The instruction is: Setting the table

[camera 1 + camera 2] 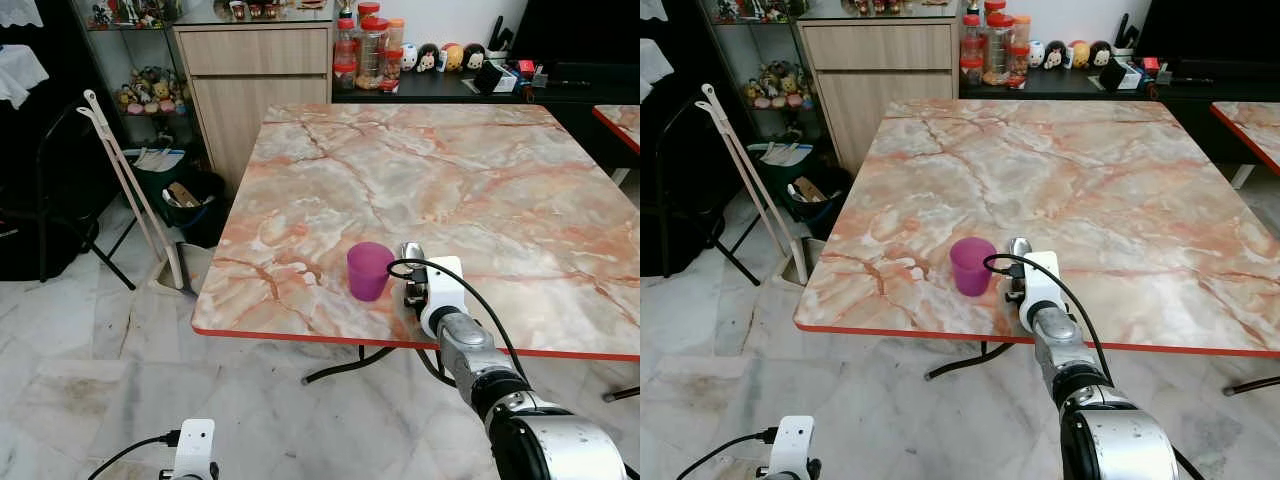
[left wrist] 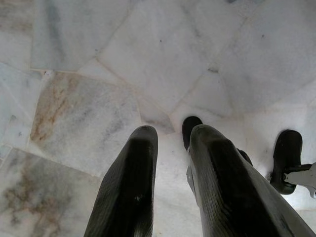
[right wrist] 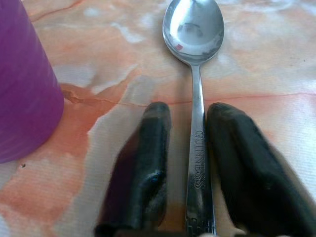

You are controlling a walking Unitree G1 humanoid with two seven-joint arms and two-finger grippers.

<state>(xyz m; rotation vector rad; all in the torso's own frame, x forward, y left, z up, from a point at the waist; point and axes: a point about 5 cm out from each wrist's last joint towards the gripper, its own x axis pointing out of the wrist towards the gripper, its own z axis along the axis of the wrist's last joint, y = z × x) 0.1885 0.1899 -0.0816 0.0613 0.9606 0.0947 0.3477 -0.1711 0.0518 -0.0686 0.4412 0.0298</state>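
Right gripper (image 3: 187,148) low over the near edge of the marble table (image 1: 500,170), fingers (image 3: 143,163) parted to either side of the spoon's handle, a sliver of gap visible on each side, not clamped. Spoon (image 3: 195,89) flat on the tabletop, bowl pointing to the far side, handle stamped "GUINNESS". Purple cup (image 1: 369,270) upright just left of the spoon, close but apart from it; contents not visible. Far behind the table, lidded jars (image 1: 365,50) on a dark counter, contents unclear, beside a row of small round figurines (image 1: 440,57); labels too small to read. Dark bin (image 1: 185,200) on the floor left of the table with papers and odds inside. Left gripper (image 2: 170,163) hanging over the pale marble floor (image 2: 98,59), fingers slightly parted, holding nothing.
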